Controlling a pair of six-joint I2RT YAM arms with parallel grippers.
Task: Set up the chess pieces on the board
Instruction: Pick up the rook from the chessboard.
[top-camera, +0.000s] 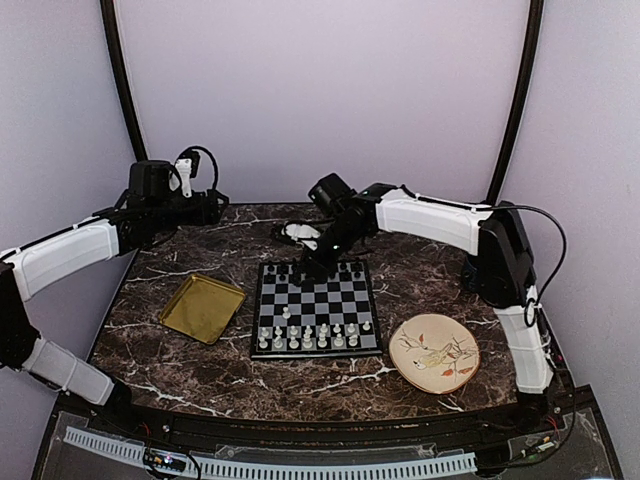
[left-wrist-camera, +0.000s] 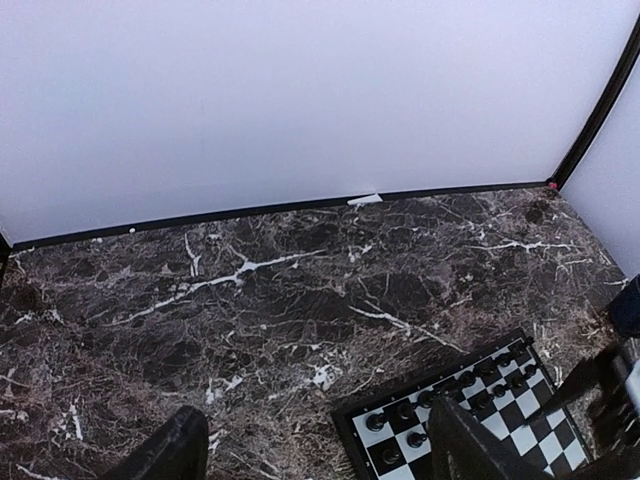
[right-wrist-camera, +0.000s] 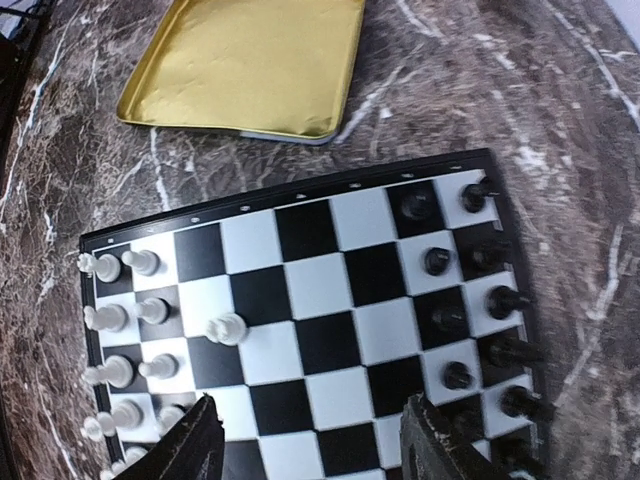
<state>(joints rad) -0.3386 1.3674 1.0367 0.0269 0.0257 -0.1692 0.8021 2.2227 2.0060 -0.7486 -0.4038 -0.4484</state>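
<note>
The left gripper (left-wrist-camera: 315, 430) is spread, empty; the board (left-wrist-camera: 540, 420) is found right of its jaws. The right gripper (right-wrist-camera: 312, 425) is spread too; the white chess pieces (right-wrist-camera: 150, 312) are ranked left of its jaws. Judged light and slippery, each should be pinched at the waist.

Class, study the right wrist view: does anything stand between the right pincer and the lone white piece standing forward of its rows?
Nothing visible does. The open right pincer hangs over the board, and only bare squares lie between it and the lone white piece. The black pieces stand at the opposite edge, out of the way.
</note>
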